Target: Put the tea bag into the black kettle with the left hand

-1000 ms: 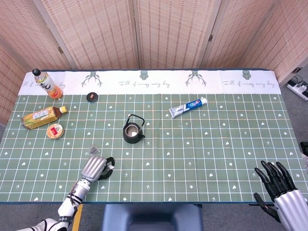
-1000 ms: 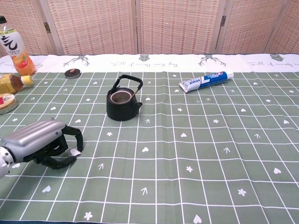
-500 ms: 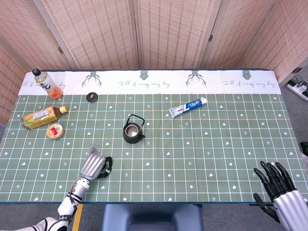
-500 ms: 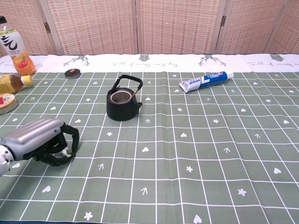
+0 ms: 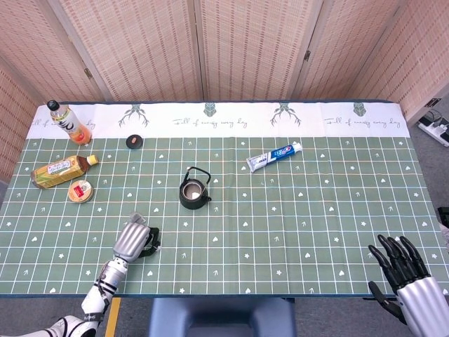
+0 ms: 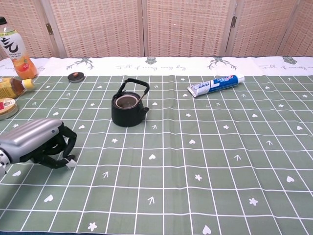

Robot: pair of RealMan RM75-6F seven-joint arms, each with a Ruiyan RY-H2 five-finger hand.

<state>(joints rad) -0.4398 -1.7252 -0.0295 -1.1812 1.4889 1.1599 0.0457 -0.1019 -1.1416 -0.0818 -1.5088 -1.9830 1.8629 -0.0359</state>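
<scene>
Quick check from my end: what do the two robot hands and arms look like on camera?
Left robot hand: smooth silver-grey shell over the back, black fingers, ribbed silver wrist with a dark band, white arm segment below. Right robot hand: black fingers and thumb, silver-grey shell at the back. No loose cables visible.

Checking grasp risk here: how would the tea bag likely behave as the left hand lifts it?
Probably light and floppy: only a small white corner of the tea bag shows under the left hand, whose fingers curl over it. Being that thin and flat on the tablecloth, it may slip or dangle.
</scene>
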